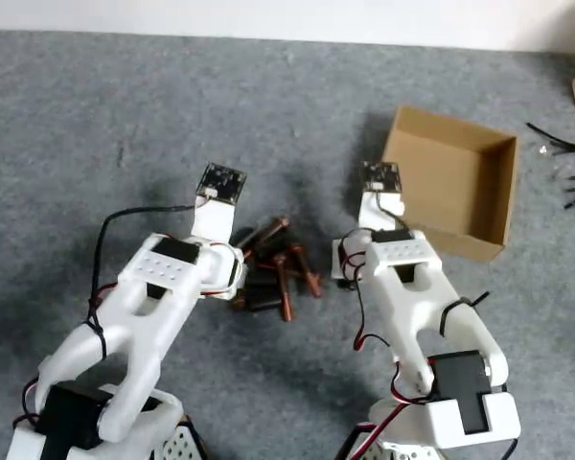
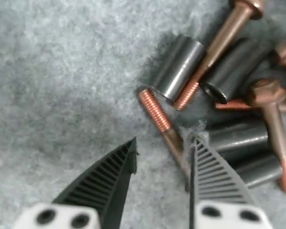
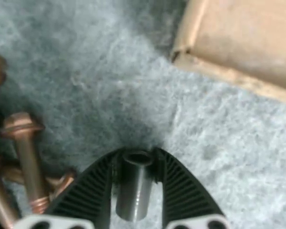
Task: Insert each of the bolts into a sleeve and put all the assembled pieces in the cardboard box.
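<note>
L claw [image 2: 163, 143] is open at edge of pile [image 1: 273, 268]; a bolt [image 2: 156, 110] is seen between its tips, threads pointing away. A sleeve [image 3: 133, 186] is gripped by R claw [image 3: 137, 155].

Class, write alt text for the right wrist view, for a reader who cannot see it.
The right gripper is shut on a dark metal sleeve over grey carpet. Copper bolts lie loose to one side, and a corner of the cardboard box sits farther off.
</note>
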Controlling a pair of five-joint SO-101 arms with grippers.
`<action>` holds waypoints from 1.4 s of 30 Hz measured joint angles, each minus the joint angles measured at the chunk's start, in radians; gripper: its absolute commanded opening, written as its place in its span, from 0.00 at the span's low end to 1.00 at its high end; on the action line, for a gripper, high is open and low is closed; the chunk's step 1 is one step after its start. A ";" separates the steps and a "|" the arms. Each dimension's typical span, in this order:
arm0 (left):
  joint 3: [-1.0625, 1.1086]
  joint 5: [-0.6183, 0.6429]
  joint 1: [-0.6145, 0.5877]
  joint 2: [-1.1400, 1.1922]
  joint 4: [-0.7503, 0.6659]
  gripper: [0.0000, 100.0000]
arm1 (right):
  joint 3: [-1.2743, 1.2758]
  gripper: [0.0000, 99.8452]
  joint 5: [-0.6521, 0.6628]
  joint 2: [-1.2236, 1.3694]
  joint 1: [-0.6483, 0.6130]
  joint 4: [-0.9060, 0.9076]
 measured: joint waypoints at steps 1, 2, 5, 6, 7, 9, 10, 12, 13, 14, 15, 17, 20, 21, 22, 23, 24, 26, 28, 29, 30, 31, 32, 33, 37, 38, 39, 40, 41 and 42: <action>0.000 0.035 0.003 0.000 -0.012 0.19 | 0.000 0.00 0.003 0.000 0.000 0.000; 0.000 0.058 0.003 0.000 -0.026 0.19 | 0.000 0.00 0.005 0.000 0.000 0.000; 0.032 0.078 0.003 0.000 -0.094 0.19 | 0.000 0.00 0.006 0.000 0.000 0.000; 0.049 0.083 0.003 0.000 -0.118 0.19 | 0.000 0.00 0.006 0.000 0.000 0.000; 0.060 0.083 0.003 0.000 -0.137 0.19 | 0.000 0.00 0.006 0.000 0.000 0.000; 0.068 0.083 0.003 0.000 -0.152 0.19 | 0.000 0.00 0.006 0.000 0.000 0.000; 0.072 0.083 0.003 0.000 -0.155 0.19 | 0.000 0.00 0.006 0.000 0.000 0.000; 0.084 0.083 0.003 0.000 -0.158 0.19 | 0.000 0.00 0.006 0.000 0.000 0.000; 0.089 0.083 0.003 0.000 -0.160 0.19 | 0.000 0.00 0.006 0.000 0.000 0.000; 0.094 0.083 0.003 0.000 -0.164 0.19 | 0.000 0.00 0.006 0.000 0.000 0.000; 0.097 0.083 0.003 0.000 -0.164 0.19 | 0.000 0.00 0.006 0.000 0.000 0.000; 0.103 0.083 0.003 0.000 -0.169 0.19 | 0.000 0.00 0.006 0.000 0.000 0.000; 0.124 0.084 0.012 0.000 -0.170 0.19 | 0.000 0.00 0.006 0.000 0.000 0.000; 0.133 0.084 0.026 0.000 -0.170 0.19 | 0.000 0.00 0.006 0.000 0.000 0.000; 0.141 0.084 0.041 0.000 -0.170 0.19 | 0.000 0.00 0.006 0.000 0.000 0.000; 0.144 0.084 0.057 -0.002 -0.170 0.19 | 0.000 0.00 0.006 0.000 0.000 0.000; 0.146 0.084 0.069 -0.002 -0.170 0.19 | 0.000 0.00 0.006 0.000 0.000 0.000; 0.147 0.084 0.078 -0.002 -0.172 0.19 | 0.000 0.00 0.006 0.000 0.000 0.000; 0.149 0.084 0.083 -0.002 -0.172 0.19 | 0.000 0.00 0.006 0.000 0.000 0.000; 0.149 0.084 0.083 -0.002 -0.172 0.19 | 0.000 0.00 0.006 0.000 0.000 0.000; 0.149 0.084 0.084 -0.002 -0.172 0.19 | 0.000 0.00 0.006 0.000 0.000 0.000; 0.149 0.084 0.084 0.003 -0.172 0.19 | 0.000 0.00 0.006 0.000 0.000 0.000; 0.146 0.086 0.084 0.018 -0.173 0.19 | 0.000 0.00 0.006 0.000 0.000 0.000; 0.137 0.086 0.086 0.031 -0.172 0.19 | 0.000 0.00 0.006 0.000 0.000 0.000; 0.040 0.086 0.087 0.132 -0.124 0.19 | 0.000 0.00 0.006 0.000 0.000 0.000; 0.009 0.086 0.087 0.155 -0.095 0.18 | 0.000 0.00 0.006 0.000 0.000 0.000; -0.021 0.086 0.087 0.178 -0.068 0.18 | 0.000 0.00 0.006 0.000 0.000 0.000; -0.044 0.086 0.087 0.199 -0.044 0.18 | 0.000 0.00 0.006 0.000 0.000 0.000; -0.063 0.086 0.087 0.213 -0.026 0.18 | 0.000 0.00 0.006 0.000 0.000 0.000; -0.074 0.086 0.087 0.227 -0.017 0.18 | 0.000 0.00 0.006 0.000 0.000 0.000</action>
